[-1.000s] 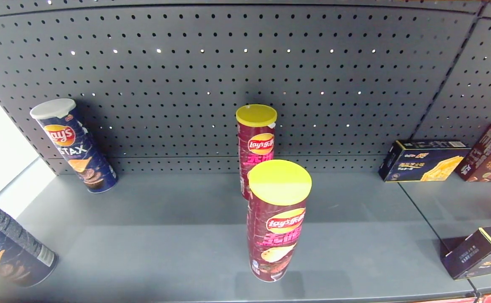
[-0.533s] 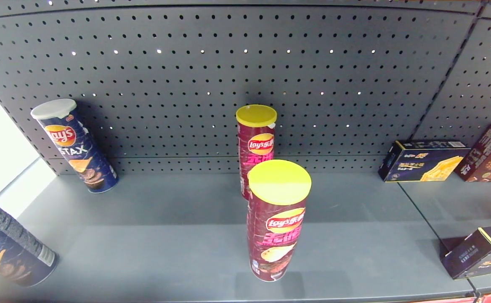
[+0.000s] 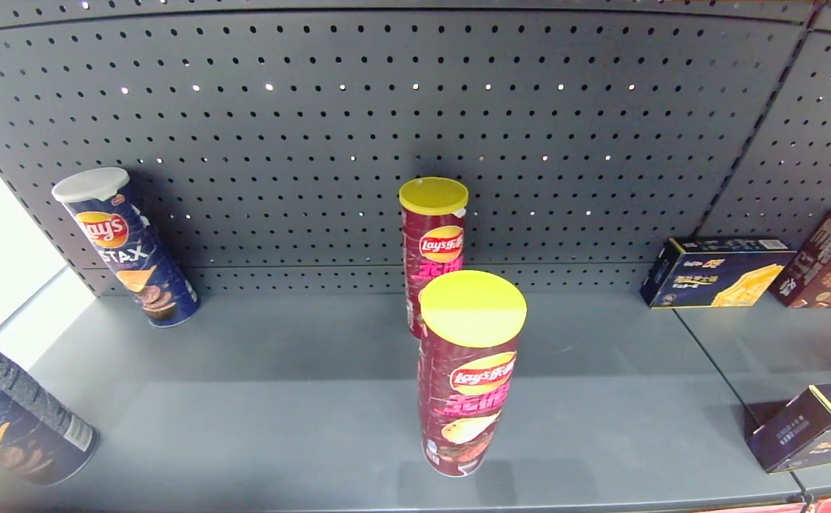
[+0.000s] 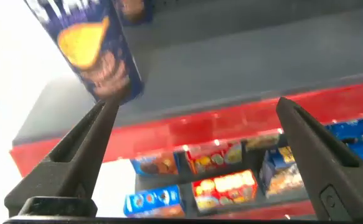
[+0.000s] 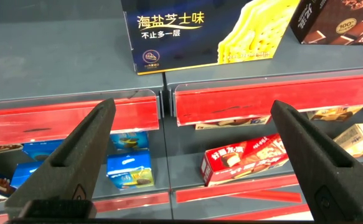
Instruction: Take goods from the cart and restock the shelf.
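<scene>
Left gripper (image 4: 195, 104) and right gripper (image 5: 193, 104) both have fingers spread wide on nothing, so I'd guess it's between loads; blue chip can (image 4: 100, 56) stands label-out on the shelf (image 4: 262, 56) just past a left fingertip.

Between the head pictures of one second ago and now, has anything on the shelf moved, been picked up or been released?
Nothing visibly changed. The front maroon can and the rear maroon can stand where they stood on the shelf. The back blue can, the front blue can and the dark box at the right kept their places too.
</scene>
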### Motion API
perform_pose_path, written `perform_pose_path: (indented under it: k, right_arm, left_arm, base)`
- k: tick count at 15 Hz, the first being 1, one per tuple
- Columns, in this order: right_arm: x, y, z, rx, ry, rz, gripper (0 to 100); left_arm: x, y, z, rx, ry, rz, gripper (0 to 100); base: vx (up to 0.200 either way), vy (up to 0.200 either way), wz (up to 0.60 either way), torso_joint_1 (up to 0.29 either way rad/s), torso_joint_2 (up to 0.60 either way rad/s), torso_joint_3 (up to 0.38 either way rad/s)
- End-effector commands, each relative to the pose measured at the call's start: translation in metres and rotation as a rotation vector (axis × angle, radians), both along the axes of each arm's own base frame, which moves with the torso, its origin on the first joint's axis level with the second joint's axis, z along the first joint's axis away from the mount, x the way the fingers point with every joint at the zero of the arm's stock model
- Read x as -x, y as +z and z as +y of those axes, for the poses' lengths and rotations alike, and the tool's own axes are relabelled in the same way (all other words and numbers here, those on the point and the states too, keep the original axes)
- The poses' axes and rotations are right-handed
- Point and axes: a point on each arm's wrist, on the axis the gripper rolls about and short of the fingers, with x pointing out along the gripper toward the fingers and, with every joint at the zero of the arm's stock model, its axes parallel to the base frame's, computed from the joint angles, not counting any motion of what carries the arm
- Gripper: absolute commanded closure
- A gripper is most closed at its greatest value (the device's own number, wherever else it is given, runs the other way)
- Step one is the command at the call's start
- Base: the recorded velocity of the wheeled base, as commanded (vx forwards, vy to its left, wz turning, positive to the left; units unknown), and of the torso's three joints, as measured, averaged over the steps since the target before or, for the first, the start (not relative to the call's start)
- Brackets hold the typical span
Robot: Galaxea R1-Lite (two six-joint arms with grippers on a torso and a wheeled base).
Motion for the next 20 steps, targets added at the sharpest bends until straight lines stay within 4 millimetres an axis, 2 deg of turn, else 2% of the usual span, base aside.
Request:
perform_pose_path:
  k: [1, 5, 6, 13, 20]
  right_arm:
    - [-0.0001, 0.0, 0.0, 0.0, 0.0, 0.001, 0]
    - [-0.0001, 0.0, 0.0, 0.0, 0.0, 0.001, 0]
    - [-0.0001, 0.0, 0.0, 0.0, 0.0, 0.001, 0]
    - [-0.0001, 0.0, 0.0, -0.002, 0.002, 0.001, 0]
    - [0.0, 0.0005, 0.0, 0.0, 0.002, 0.0, 0]
  left_arm:
    - [0.0002, -0.0013, 0.0001, 0.056, 0.005, 0.027, 0]
    - [0.0002, -0.001, 0.001, 0.079, 0.044, 0.024, 0]
    - [0.0001, -0.0013, 0.0031, 0.075, 0.139, 0.02, 0]
    - [0.0002, -0.001, 0.0032, 0.151, 0.139, 0.016, 0]
    - [0.0001, -0.001, 0.0031, 0.15, 0.137, 0.013, 0]
  base:
    - [0.0, 0.0, 0.0, 0.0, 0.0, 0.0]
    - [0.0, 0.0, 0.0, 0.0, 0.0, 0.0]
    - [0.0, 0.0, 0.0, 0.0, 0.0, 0.0]
    - [0.0, 0.0, 0.0, 0.0, 0.0, 0.0]
    - [-0.029, 0.0, 0.0, 0.0, 0.0, 0.0]
